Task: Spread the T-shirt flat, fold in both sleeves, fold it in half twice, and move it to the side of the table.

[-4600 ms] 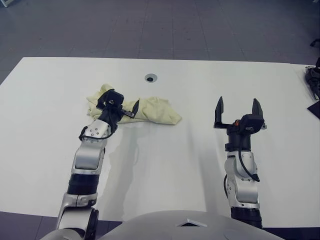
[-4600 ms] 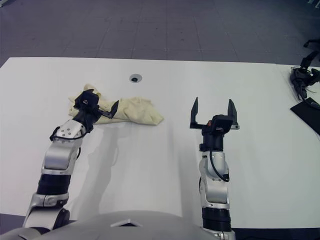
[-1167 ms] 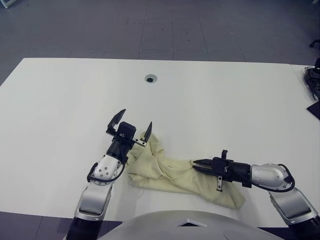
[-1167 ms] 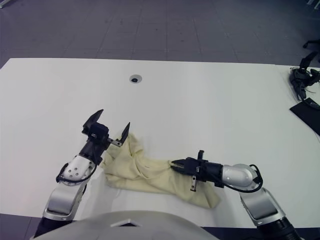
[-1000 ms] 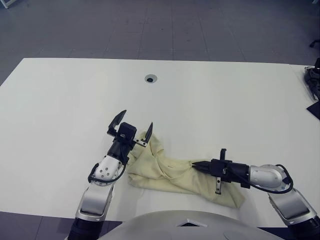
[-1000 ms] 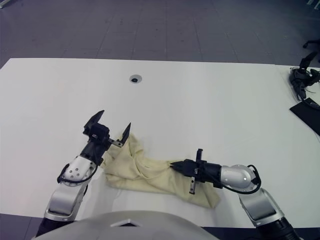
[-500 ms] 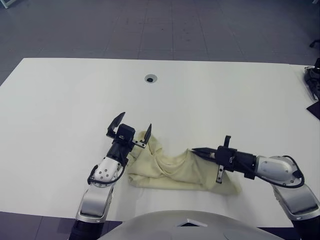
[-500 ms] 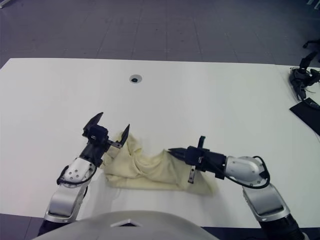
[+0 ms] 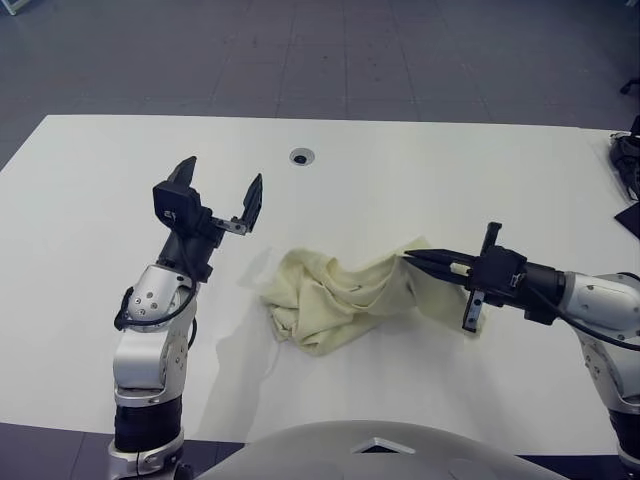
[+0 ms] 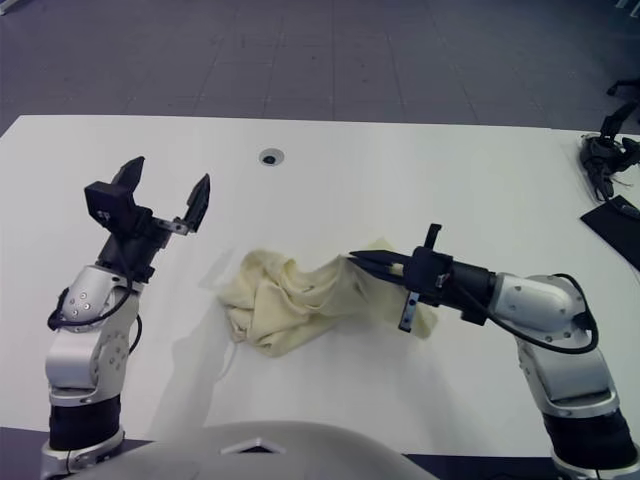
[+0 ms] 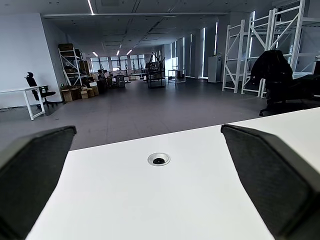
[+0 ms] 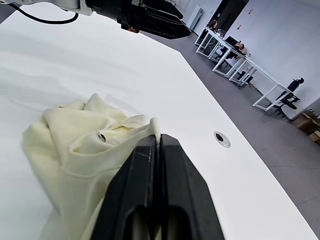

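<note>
The T-shirt (image 9: 335, 300) lies bunched on the bench (image 9: 420, 170), nearer to us than the grommet (image 9: 301, 156) and slightly to its right. Our right hand (image 9: 418, 261) is clamped on a lifted edge of it, farther right of the grommet. Our left hand (image 9: 222, 176) hangs empty, jaws wide apart, left of the grommet and clear of the T-shirt. Spreading, we judge, is barely begun. We should lower the left hand onto the crumpled end, pinch one layer only, then draw both hands apart low over the bench so the folds slide out.
</note>
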`<move>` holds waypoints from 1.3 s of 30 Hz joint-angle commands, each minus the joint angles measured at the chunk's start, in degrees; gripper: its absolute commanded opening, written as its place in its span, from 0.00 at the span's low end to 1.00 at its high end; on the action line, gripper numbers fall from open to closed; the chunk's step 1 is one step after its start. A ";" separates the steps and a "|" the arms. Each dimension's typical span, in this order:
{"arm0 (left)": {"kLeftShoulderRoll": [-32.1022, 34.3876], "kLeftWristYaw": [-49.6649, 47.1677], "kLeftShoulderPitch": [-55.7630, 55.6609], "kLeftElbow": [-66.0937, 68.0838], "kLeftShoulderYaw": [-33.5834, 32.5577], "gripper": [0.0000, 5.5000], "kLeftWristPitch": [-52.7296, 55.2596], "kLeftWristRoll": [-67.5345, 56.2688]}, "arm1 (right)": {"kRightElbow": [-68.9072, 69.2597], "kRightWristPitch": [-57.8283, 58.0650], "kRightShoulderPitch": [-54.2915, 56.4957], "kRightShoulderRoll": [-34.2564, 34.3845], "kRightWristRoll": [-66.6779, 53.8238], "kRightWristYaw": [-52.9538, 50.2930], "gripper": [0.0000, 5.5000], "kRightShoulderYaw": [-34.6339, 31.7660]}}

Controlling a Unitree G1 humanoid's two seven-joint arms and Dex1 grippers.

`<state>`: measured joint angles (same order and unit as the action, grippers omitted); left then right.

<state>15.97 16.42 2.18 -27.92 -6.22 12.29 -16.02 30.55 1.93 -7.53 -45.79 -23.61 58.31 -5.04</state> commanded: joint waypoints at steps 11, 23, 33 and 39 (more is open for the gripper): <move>8.80 13.67 6.72 0.40 8.54 0.98 -3.00 4.18 | -6.40 -11.27 -13.00 -3.71 17.47 4.67 0.00 10.36; 20.37 28.89 -2.19 12.05 15.68 0.98 -14.99 13.97 | -3.99 -10.50 -13.99 -4.97 13.61 4.74 0.00 9.74; 22.14 34.45 -21.23 23.97 27.33 0.98 -25.54 31.30 | -4.46 -11.20 -13.73 -4.59 15.49 3.69 0.00 12.45; 19.11 34.73 -26.90 28.13 28.79 0.98 -27.53 31.06 | -4.99 -11.40 -13.32 -3.82 16.67 2.72 0.00 14.19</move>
<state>35.91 50.66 -23.13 -0.32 22.31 -14.98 15.80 25.90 -9.17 -21.21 -49.85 -7.77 61.26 8.31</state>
